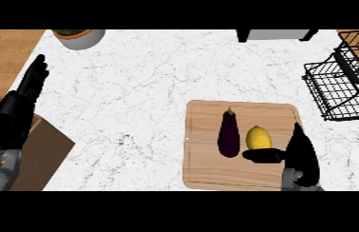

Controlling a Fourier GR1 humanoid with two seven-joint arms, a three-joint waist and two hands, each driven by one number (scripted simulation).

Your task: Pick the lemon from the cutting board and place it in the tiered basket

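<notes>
- Yellow and smooth, the lemon [259, 138] is an oval with a small tip at each end. It lies lengthwise on the cutting board [207, 169], in the board's right half.
- Pale wood with rounded corners, the board rests on the white, grey-veined marble counter [140, 93].
- A dark purple eggplant [229, 132] lies just left of the lemon, parallel to it, stem end pointing away from the robot. The two are very close but do not touch.
- The right hand [301, 152] sits over the board's right edge, just beside the lemon. Its fingers are straight and together, pointing away from the robot. Its thumb [263, 155] sticks out leftward at the lemon's near end. Nothing is held.
- The black wire basket [336, 91] stands at the counter's right edge, beyond the board and apart from it.
- The left hand [24, 93] rests at the left edge, fingers straight and up.
- A grey pot [80, 37] stands at the counter's far left corner.
</notes>
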